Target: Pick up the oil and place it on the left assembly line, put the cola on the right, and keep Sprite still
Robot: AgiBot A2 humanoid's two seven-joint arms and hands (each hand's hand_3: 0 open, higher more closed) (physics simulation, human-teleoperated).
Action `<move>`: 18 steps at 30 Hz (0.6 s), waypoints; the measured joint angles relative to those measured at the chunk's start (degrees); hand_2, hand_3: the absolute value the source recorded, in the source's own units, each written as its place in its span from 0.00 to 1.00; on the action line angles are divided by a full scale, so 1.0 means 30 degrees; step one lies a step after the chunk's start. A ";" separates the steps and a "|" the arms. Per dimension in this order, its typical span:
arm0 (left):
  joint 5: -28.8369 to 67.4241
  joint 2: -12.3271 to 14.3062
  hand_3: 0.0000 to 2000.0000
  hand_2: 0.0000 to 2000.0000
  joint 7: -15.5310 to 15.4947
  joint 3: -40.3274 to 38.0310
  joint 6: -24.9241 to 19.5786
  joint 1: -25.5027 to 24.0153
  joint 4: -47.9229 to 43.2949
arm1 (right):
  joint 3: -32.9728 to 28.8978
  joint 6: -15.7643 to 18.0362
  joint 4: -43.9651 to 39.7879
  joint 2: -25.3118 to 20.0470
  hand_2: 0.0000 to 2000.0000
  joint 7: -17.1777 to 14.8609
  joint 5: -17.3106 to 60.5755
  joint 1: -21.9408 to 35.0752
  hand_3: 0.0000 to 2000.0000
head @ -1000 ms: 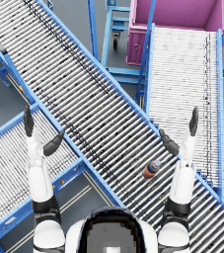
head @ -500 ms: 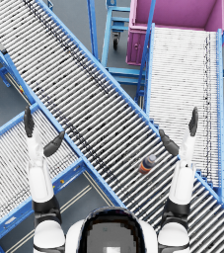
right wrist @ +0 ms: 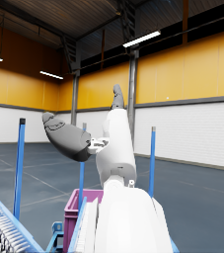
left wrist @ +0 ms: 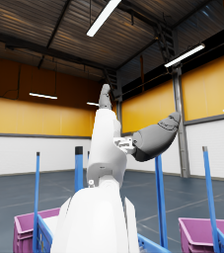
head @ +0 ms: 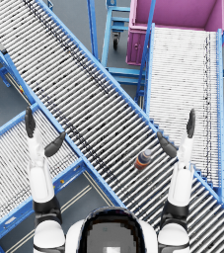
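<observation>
Head view: there's a small dark bottle with a reddish band sitting on the rollers of the middle conveyor, the one that runs diagonally across the shot. It's near the middle of that conveyor's width. It's too small for me to read a label, so I can't tell which drink it is, or whether it's standing or lying.

The left hand is raised above the left conveyor, with its fingers spread and nothing in them. It's well apart from the bottle.

The right hand is raised near the bottle but not touching it. Its fingers are spread too and it holds nothing. The right conveyor runs up to a purple bin at its far end.

Left wrist view: the left hand is up in the air against the orange warehouse wall, thumb sticking out well apart from the rest, nothing held. A couple of purple crates and blue posts sit low in the shot. No bottle visible here.

Right wrist view: same deal. The right hand is splayed wide and holding nothing. A purple bin and some rollers sit below it.
</observation>
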 measured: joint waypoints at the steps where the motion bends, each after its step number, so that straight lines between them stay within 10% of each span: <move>1: 0.0000 0.0016 0.00 0.00 0.0000 -0.0002 0.0000 -0.0042 -0.0055 | 0.0017 0.0000 0.0046 -0.0027 0.00 0.0000 0.0000 -0.0105 0.00; 18: 0.0000 0.0200 0.00 0.00 0.0000 0.0057 0.0000 -0.0328 -0.0185 | 0.2455 0.0000 0.1294 -0.0343 0.00 0.0000 0.0003 -0.2758 0.00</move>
